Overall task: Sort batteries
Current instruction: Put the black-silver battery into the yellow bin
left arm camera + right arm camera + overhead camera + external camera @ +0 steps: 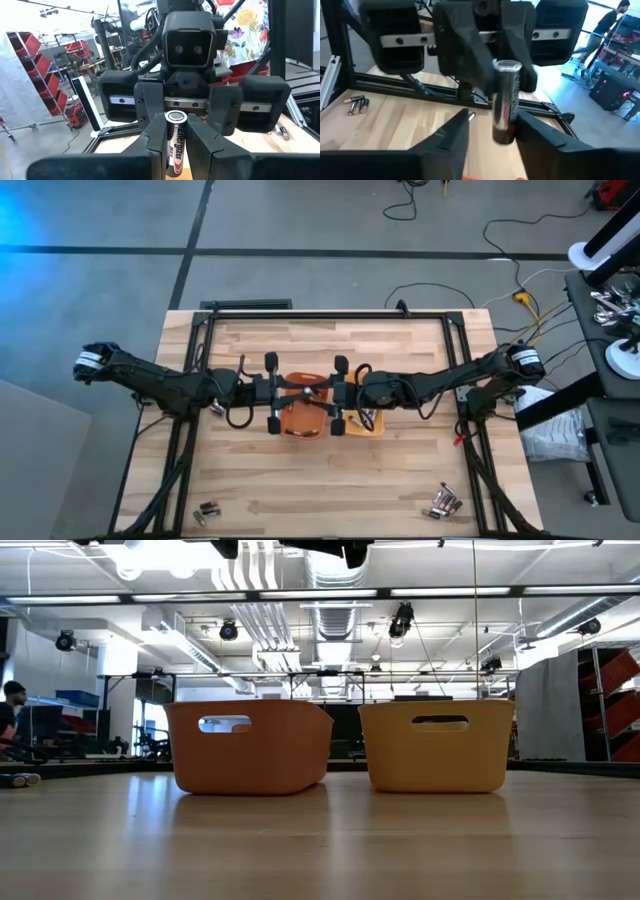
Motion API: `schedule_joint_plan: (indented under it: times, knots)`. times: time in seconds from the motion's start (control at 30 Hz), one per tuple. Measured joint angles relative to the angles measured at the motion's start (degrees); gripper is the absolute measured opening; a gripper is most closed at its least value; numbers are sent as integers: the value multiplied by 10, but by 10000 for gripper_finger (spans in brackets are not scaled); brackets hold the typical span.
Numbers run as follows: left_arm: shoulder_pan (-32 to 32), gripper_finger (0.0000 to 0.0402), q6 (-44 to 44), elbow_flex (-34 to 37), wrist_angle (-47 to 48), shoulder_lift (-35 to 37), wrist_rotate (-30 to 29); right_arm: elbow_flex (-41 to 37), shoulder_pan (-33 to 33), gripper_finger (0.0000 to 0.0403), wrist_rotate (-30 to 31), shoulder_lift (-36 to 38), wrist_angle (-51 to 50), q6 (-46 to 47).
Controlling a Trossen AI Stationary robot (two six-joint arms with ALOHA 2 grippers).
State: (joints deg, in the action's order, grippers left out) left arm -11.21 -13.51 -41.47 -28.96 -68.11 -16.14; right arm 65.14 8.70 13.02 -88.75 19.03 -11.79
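Handover over trays | we see left gripper [275, 393] clamping upright battery [176, 145] above orange tray [300, 418] | right gripper [338, 395] spread around it, facing, we judge to receive | yellow tray [372, 423] beside.

**Lighting across the four views**

Seen from above, even overhead light falls on the wooden table [300, 480]; the arms [170, 385] throw only soft, short shadows, and a blue glare patch lies on the floor [15, 220] past the far left corner. At table height, ceiling strip lights [450, 592] burn bright, washing out the far upper left, while the orange tray [250, 750] and yellow tray [437, 750] cast faint shadows toward the near edge. In both wrist views the bright room leaves the dark fingers in silhouette. The battery [176, 135] glints at its cap.
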Motion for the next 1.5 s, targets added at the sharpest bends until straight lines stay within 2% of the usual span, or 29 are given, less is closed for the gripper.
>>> schedule_joint_plan:
  times: [0.2,0.33,0.47,0.63,0.8,0.9,1.0,1.1,1.2,1.5]
  knots:
    - [3,32,0,0,-11,-11,3,0,-4,43,3,1,-1,-15]
    - [3,54,5,-1,24,-5,2,0,-6,43,7,8,-33,-24]
    - [3,96,47,-2,159,44,-26,0,-7,45,42,44,-138,-17]
    - [7,137,169,-2,445,101,-55,0,-28,50,49,62,-322,52]
    - [9,150,354,0,698,116,-68,-13,-56,49,46,32,-461,112]
    - [13,150,431,1,792,111,-70,-17,-73,52,21,3,-517,143]
    - [17,150,474,3,842,102,-63,-17,-87,53,-37,-16,-548,166]
    - [25,150,489,4,874,92,-16,-23,-91,54,-65,-37,-548,165]
    - [35,151,490,4,885,83,4,-23,-98,54,-67,-58,-546,154]
    - [52,151,471,4,891,60,-9,-26,-120,55,-66,-105,-556,147]
